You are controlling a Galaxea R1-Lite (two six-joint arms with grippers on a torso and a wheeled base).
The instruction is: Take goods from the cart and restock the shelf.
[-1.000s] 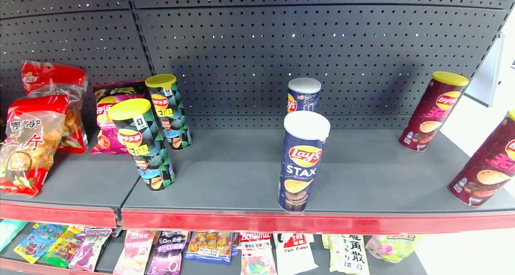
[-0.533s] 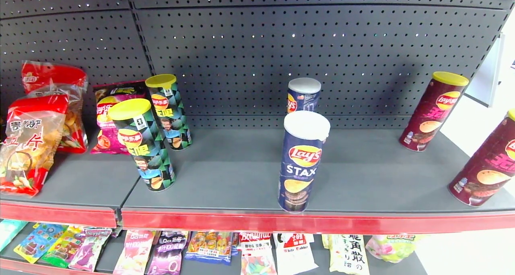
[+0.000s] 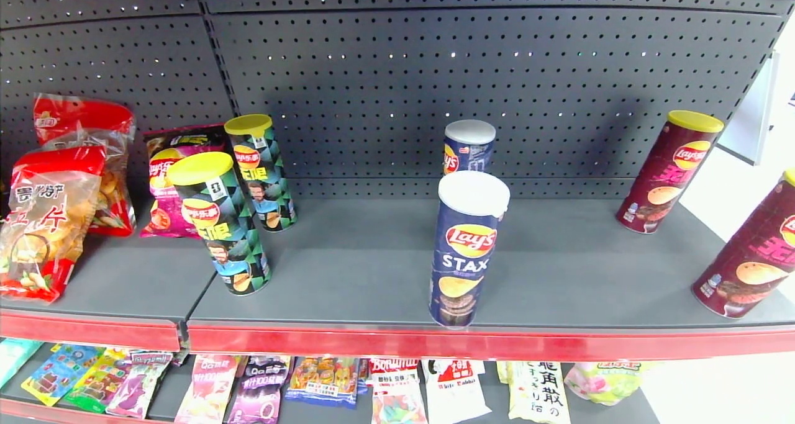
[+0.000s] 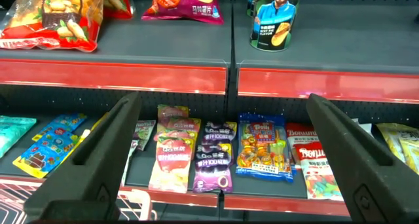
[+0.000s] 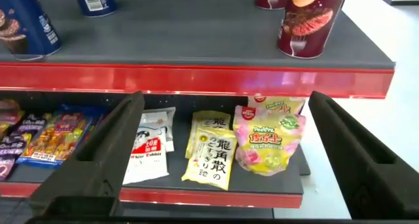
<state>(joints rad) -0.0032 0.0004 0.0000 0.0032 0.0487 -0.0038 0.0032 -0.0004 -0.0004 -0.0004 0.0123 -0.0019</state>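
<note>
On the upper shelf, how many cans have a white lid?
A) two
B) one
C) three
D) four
A: only the two blue cans have white lids, the front can and the back can behind it; the other cans' lids are yellow.

Shop: pegboard shelf [image 3: 372, 262] stocked with snacks [image 3: 467, 250]

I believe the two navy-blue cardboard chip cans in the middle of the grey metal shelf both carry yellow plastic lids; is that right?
Not quite: the head view shows white lids on the front navy-blue can and the rear navy-blue can.
</note>
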